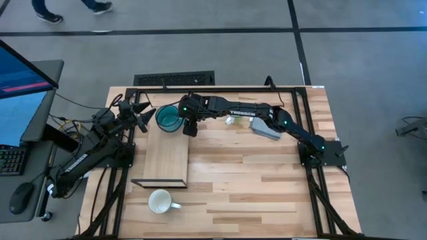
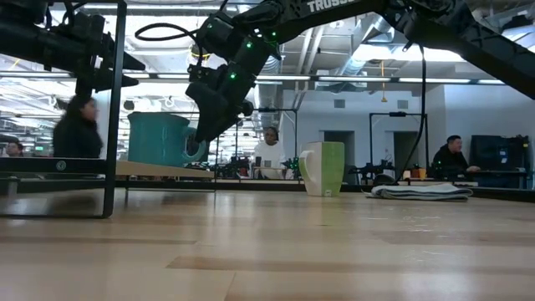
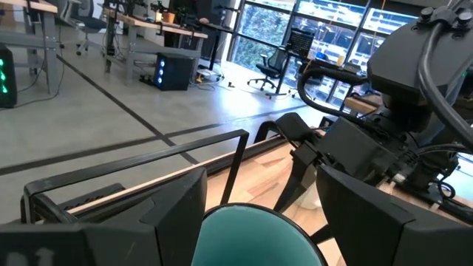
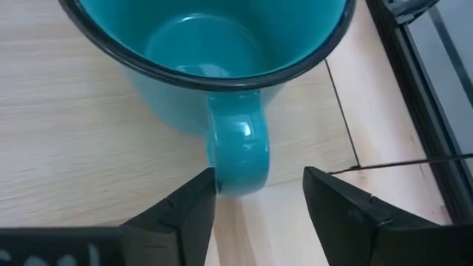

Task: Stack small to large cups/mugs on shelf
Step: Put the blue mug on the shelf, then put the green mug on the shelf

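Large teal handled mug (image 1: 168, 118) upright on long light-wood shelf board (image 1: 167, 159), at board's 12 o'clock end. Right end effector (image 4: 259, 193) spread, fingers straddling mug handle, not clenched. Left end effector (image 1: 143, 115) at mug's 9 o'clock, part open, empty. White mug (image 1: 160, 201) on slatted worktop (image 1: 253, 180), at board's 6 o'clock.

The teal mug (image 4: 222, 81) is cut off by the frame edge in the right wrist view; only part of its rim shows in the left wrist view. In the high view, the right arm (image 1: 253, 112) hides most of the light green mug (image 1: 230, 121). The left gripper (image 1: 142, 113) is part open. A person (image 2: 77, 125) appears blurred.
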Robot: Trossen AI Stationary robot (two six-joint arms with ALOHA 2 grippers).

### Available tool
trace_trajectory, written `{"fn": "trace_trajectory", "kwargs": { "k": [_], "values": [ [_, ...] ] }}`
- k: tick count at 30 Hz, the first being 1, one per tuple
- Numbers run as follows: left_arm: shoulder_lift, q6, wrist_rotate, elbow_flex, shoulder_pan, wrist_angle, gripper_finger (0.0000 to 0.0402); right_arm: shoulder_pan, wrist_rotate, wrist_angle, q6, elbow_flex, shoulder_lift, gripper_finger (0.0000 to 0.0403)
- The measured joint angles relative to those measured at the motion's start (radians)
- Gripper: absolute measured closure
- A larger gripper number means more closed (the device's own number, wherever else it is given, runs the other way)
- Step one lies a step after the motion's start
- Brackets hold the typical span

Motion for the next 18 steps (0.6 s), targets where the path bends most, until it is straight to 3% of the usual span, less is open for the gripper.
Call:
{"fn": "trace_trajectory", "kwargs": {
  "k": [18],
  "values": [
    [0.000, 0.006, 0.000, 0.000, 0.000, 0.000, 0.0154, 0.020, -0.008, -0.015, -0.008, 0.001, -0.010, 0.0178]
  ]
}}
